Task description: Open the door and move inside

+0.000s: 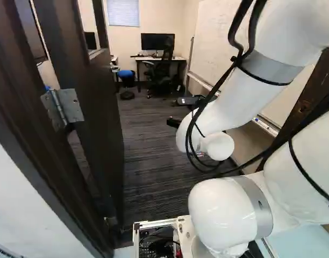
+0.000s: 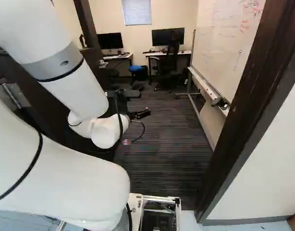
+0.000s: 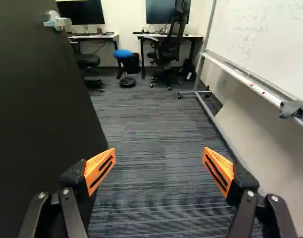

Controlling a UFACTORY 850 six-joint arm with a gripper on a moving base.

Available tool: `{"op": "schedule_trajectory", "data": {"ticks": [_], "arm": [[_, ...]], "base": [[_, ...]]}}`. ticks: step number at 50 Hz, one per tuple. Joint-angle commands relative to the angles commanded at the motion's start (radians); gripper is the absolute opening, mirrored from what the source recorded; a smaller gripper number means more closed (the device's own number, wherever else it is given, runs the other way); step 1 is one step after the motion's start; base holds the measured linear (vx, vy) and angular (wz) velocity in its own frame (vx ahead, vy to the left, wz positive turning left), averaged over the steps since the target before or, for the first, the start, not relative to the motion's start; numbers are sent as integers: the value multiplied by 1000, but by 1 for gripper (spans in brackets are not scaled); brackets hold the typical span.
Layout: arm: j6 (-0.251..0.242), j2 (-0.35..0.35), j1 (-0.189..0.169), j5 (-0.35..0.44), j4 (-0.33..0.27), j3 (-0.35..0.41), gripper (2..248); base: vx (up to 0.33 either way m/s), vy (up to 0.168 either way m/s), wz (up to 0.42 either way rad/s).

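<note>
The dark door [image 1: 94,102] stands swung inward at the left of the left base view, its hinge [image 1: 62,107] showing on the frame. In the wrist view the door [image 3: 37,99] lies beside one finger, with its metal handle [image 3: 57,21] farther ahead. My gripper [image 2: 140,115] is in the doorway, seen past the forearm in the right base view. In the wrist view the gripper [image 3: 159,166] is wide open, with nothing between its orange pads. Whether a finger touches the door, I cannot tell.
Carpeted floor [image 2: 162,159] runs ahead into the room. A whiteboard [image 2: 232,43] on a wheeled stand lines the right side. Desks with monitors [image 3: 167,12], an office chair [image 3: 169,47] and a blue stool [image 3: 123,53] stand at the back. The right door frame [image 2: 248,106] is close to the base.
</note>
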Motion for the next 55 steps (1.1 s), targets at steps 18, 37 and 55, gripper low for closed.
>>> {"op": "schedule_trajectory", "data": {"ticks": [18,37,55], "arm": [[0,0,0,0,0,0,247],[0,0,0,0,0,0,247],[0,0,0,0,0,0,247]], "base": [[253,-71,-7],[239,-73,-17],[266,-28,-1]]}}
